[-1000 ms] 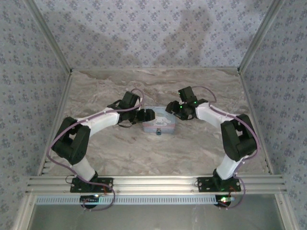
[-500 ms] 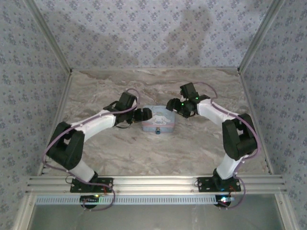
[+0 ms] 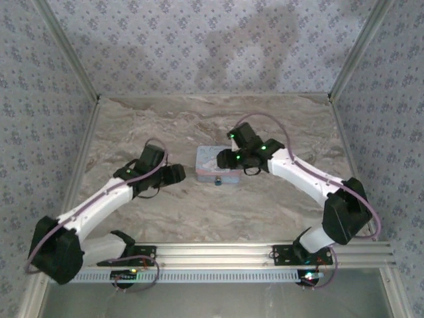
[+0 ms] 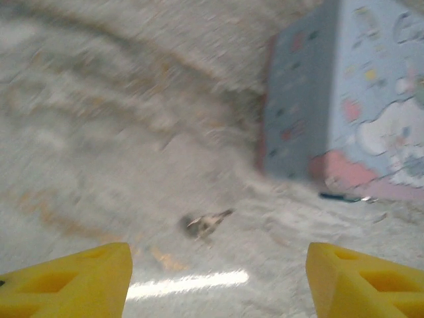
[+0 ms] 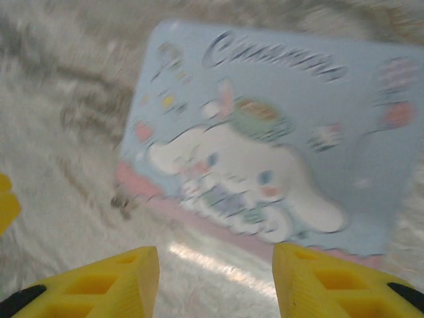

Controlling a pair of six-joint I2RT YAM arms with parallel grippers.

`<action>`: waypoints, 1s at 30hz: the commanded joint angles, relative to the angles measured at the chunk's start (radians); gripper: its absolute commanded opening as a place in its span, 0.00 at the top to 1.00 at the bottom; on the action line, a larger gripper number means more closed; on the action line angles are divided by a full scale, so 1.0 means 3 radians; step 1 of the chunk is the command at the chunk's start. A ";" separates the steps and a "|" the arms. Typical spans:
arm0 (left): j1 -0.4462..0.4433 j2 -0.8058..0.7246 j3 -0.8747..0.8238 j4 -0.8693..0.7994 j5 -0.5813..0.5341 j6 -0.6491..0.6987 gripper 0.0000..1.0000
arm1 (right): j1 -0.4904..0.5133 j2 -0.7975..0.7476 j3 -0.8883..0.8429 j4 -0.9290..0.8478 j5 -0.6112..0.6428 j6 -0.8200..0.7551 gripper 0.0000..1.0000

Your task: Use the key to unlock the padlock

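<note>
padlock (image 3: 218, 181): at near edge of tin (image 3: 215, 161). likely key (image 4: 205, 224): tiny, flat on table (image 4: 73, 132) beside tin, ahead of left claw (image 4: 218, 257). left claw, right claw (image 5: 215, 255): both apart, empty. risk: flat key skids away when pinched.

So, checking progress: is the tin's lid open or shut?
Shut: the tin lies flat with its printed lid facing up, and the padlock sits at its near edge.
</note>
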 commanded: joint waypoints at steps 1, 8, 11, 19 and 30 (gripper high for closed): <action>0.0048 -0.0500 -0.0294 -0.0347 -0.0232 -0.0476 0.30 | 0.0252 0.0233 0.0312 -0.0150 -0.0026 -0.0331 0.51; 0.0354 -0.1507 -0.0694 -0.0906 -0.0298 -0.0949 0.30 | 0.0720 0.1041 0.1013 -0.0292 -0.0183 -0.0617 0.56; 0.0526 -0.1762 -0.0780 -0.1053 -0.0196 -0.0981 0.30 | 0.0837 0.1363 0.1290 -0.0391 -0.0140 -0.0682 0.57; 0.0673 -0.2163 -0.0870 -0.1203 -0.0157 -0.1120 0.30 | 0.1000 0.1965 0.1811 -0.0717 0.0242 -0.0719 0.58; 0.0691 -0.2163 -0.0904 -0.1122 -0.0092 -0.1120 0.30 | 0.1135 0.2358 0.2118 -0.0956 0.0547 -0.0761 0.57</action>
